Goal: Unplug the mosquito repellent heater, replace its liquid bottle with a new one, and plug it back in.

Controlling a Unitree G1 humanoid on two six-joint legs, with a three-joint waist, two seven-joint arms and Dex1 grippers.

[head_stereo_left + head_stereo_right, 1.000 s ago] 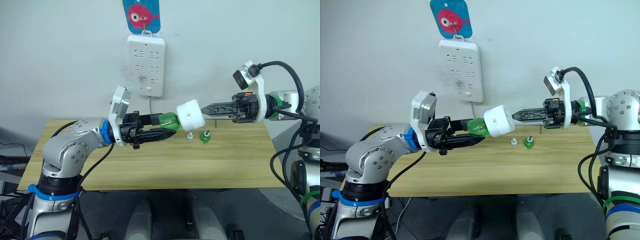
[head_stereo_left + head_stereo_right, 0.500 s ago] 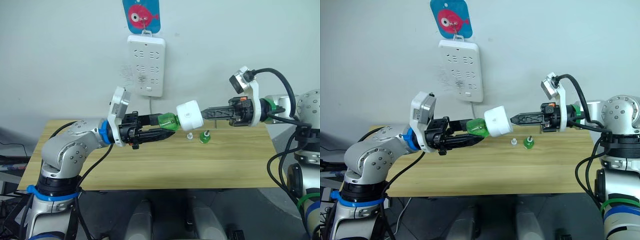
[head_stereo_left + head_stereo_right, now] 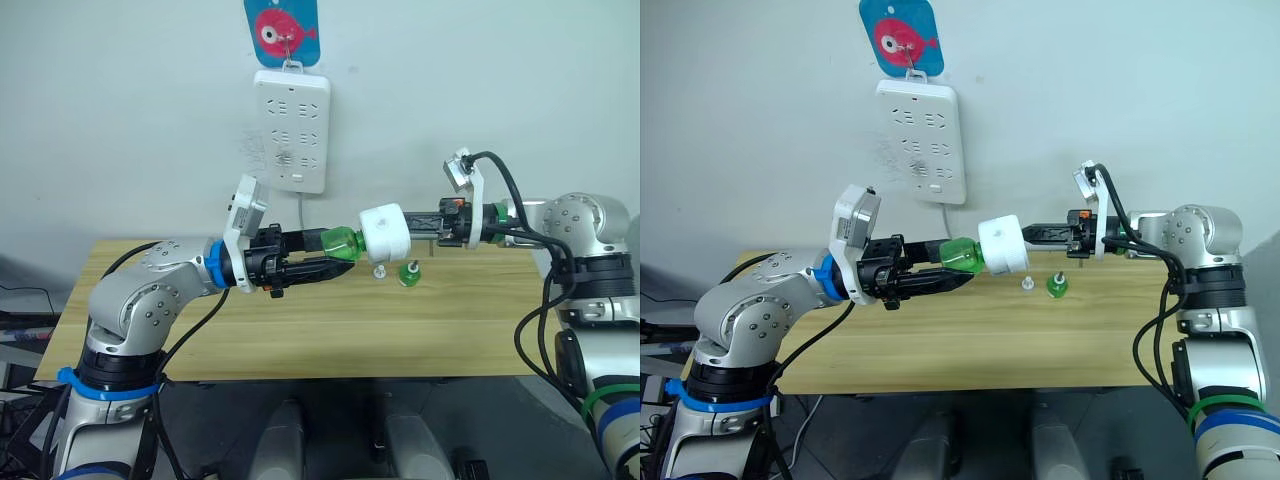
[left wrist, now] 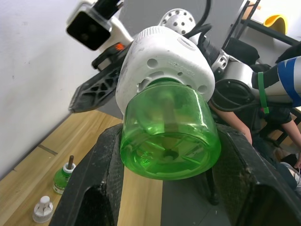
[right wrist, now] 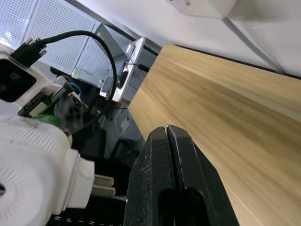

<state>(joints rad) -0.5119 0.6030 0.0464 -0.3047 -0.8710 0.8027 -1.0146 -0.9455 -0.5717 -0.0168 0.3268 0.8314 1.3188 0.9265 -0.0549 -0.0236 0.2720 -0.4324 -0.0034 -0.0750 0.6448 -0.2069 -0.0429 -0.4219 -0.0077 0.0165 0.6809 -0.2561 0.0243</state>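
Note:
The white mosquito repellent heater (image 3: 384, 231) hangs in the air above the table with a green liquid bottle (image 3: 340, 243) fixed in its underside. My left gripper (image 3: 322, 254) is shut on that bottle, its black fingers (image 4: 94, 188) on either side of the green bottle (image 4: 169, 127) below the heater (image 4: 164, 66). My right gripper (image 3: 412, 224) is shut with nothing between its fingers (image 5: 169, 179), and its tips sit right beside the heater's (image 5: 33, 165) plug end. A second small green bottle (image 3: 410, 271) stands on the table next to a white cap (image 3: 380, 270).
A long white power strip (image 3: 291, 130) hangs on the wall above the table under a blue tag with a red fish (image 3: 281, 30). Its cord drops behind the wooden table (image 3: 300, 330). The small bottle and cap stand near the table's far edge.
My right wrist has rolled and the right arm has drawn in to the left, nearer the heater. The left gripper, bottle and heater have shifted only slightly right.

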